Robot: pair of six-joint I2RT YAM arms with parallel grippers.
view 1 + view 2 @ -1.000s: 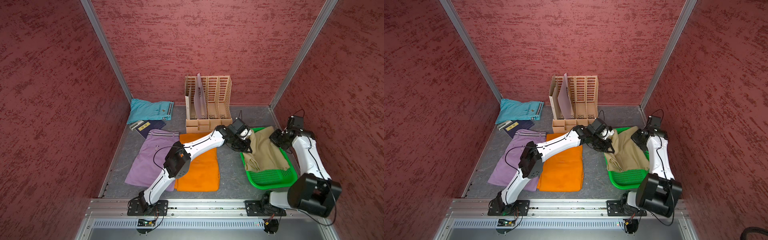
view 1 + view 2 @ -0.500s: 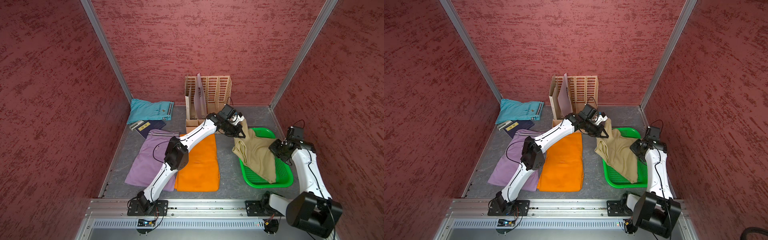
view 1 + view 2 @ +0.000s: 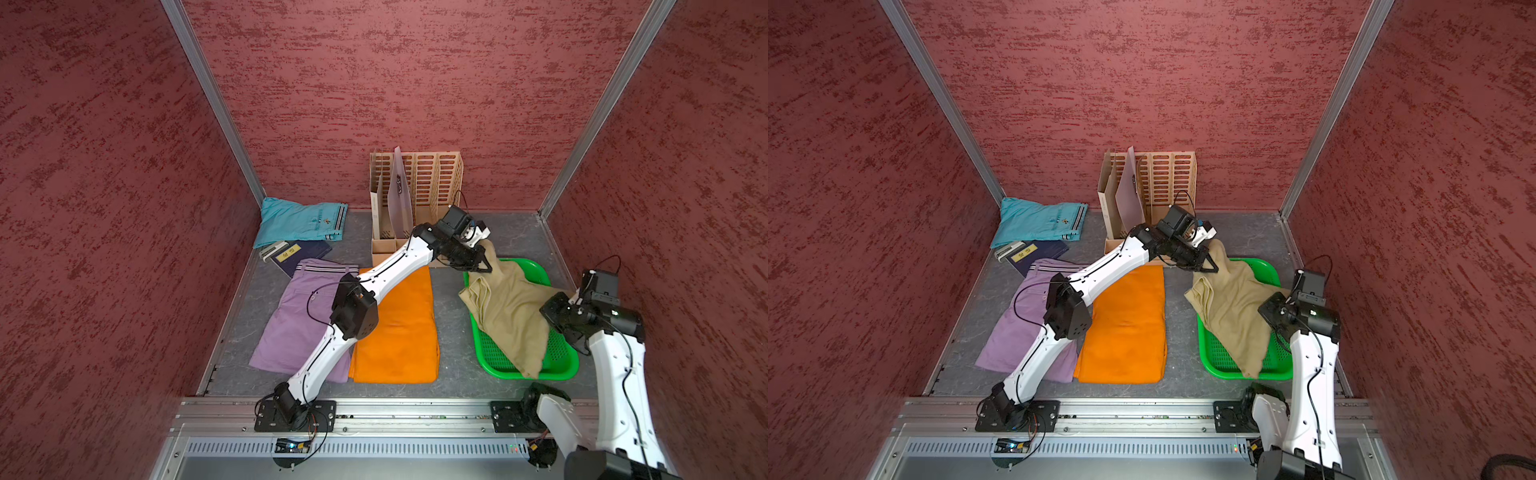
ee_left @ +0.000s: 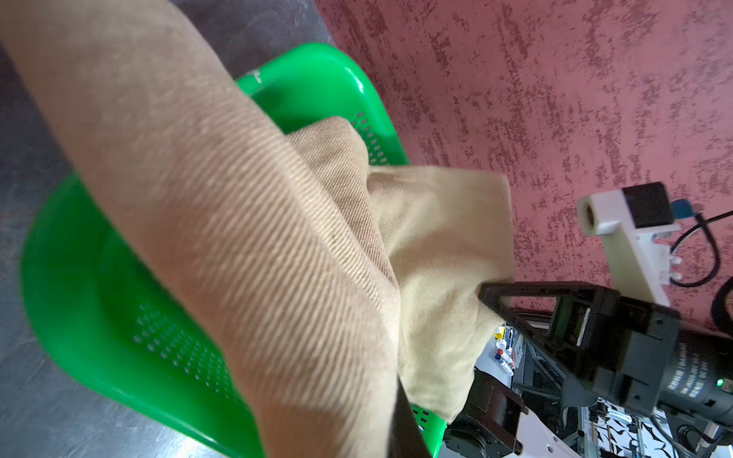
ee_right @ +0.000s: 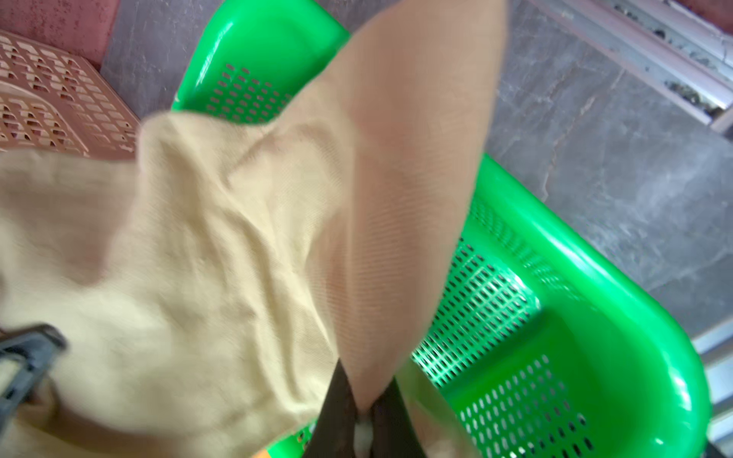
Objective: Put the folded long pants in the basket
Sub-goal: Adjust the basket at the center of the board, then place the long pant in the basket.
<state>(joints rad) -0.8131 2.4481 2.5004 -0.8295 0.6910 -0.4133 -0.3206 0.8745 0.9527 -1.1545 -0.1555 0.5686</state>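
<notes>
**Tan pants slung between both claws, above the basket**

The left claw [image 3: 484,267] and right claw [image 5: 359,404] are each pinched shut on the tan pants [image 3: 511,316]. The cloth's length runs from claw to claw and sags beneath them into the basket [image 3: 557,374]. One fold near the left claw seems to overhang the rim.

khaki pants [image 3: 511,311] hang rumpled over the green basket [image 3: 557,374].

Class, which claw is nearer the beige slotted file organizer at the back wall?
Left. The left claw pinches the khaki-tan cloth trousers close by the organizer's front corner; the right claw grips them farther forward, over the bright green plastic basket.
</notes>
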